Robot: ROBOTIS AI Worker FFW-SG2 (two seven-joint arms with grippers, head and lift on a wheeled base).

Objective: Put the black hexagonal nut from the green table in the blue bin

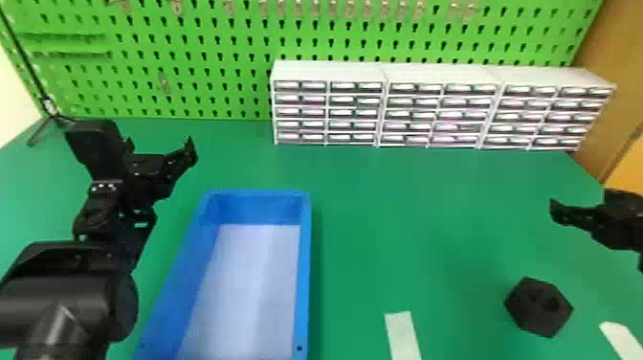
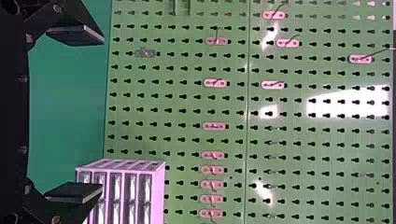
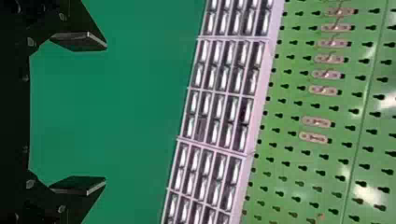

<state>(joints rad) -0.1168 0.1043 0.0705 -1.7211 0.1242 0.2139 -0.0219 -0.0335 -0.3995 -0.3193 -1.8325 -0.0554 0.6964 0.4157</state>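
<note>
One black hexagonal nut [image 1: 526, 317] is seated on the counter [image 1: 406, 225], right of the blue bin [image 1: 305, 268], bore upward, outline near-equal each way; left end effector [image 1: 159, 146] and right end effector [image 1: 581, 218] are released.

My head camera is set high and farthest back, looking forward and down past the blue bin [image 1: 304, 268] and across the green table [image 1: 411, 215] to the pegboard [image 1: 215, 72]. My left wrist camera, sideways and closer in, faces the pegboard, with one end of the drawer units [image 1: 330, 72] included. My right wrist camera, also sideways, takes in the green table and drawer fronts at a slant. Common to all three: pegboard and drawer units.
</note>
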